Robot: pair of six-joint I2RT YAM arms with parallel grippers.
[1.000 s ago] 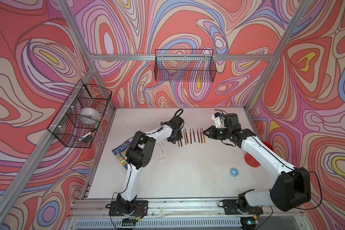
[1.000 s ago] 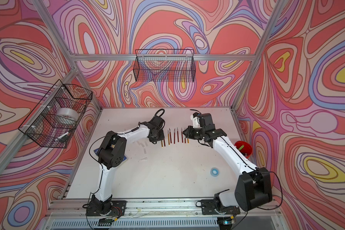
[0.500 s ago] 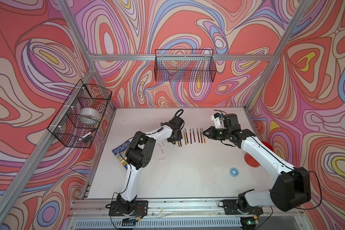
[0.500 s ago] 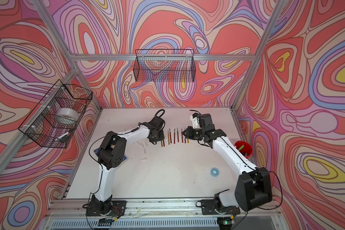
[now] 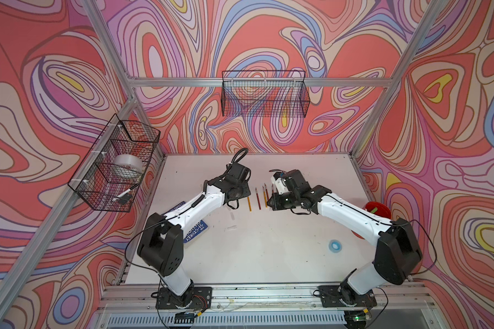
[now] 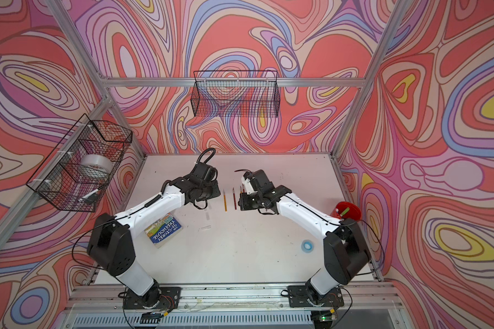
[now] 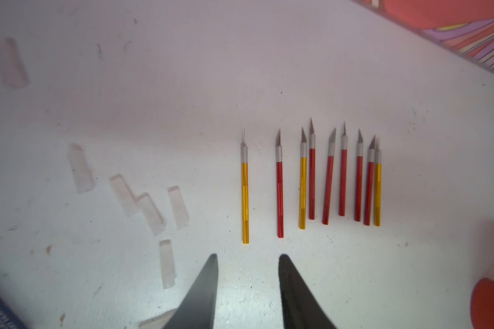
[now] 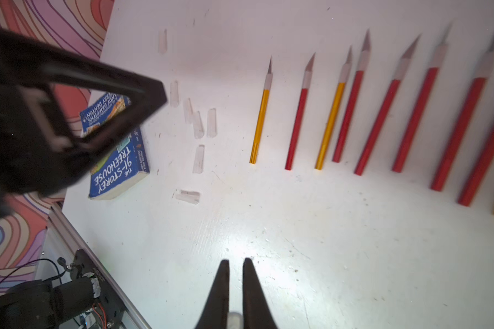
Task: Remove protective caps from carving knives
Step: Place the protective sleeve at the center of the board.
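Note:
Several carving knives (image 7: 280, 196) lie side by side in a row on the white table, red and yellow handles, grey blades bare; they also show in both top views (image 5: 258, 199) (image 6: 230, 199) and the right wrist view (image 8: 297, 128). Loose protective caps (image 7: 149, 213) (image 8: 198, 125) are scattered on the table beside the row. My left gripper (image 7: 248, 257) hovers open and empty just off the handle ends of the yellow knife (image 7: 245, 199) and its red neighbour. My right gripper (image 8: 236, 260) is shut on a small whitish cap (image 8: 234, 318) above bare table in front of the row.
A blue book (image 5: 196, 230) lies by the left arm. One stray cap (image 5: 231, 228) lies mid-table. A blue tape ring (image 5: 335, 245) and a red bowl (image 5: 378, 210) are on the right. Wire baskets hang on the back wall (image 5: 264, 96) and the left wall (image 5: 114, 168).
My right gripper has moved left and toward the front, away from the right end of the knife row. The left gripper's jaws have widened slightly; that arm has risen and moved a little left.

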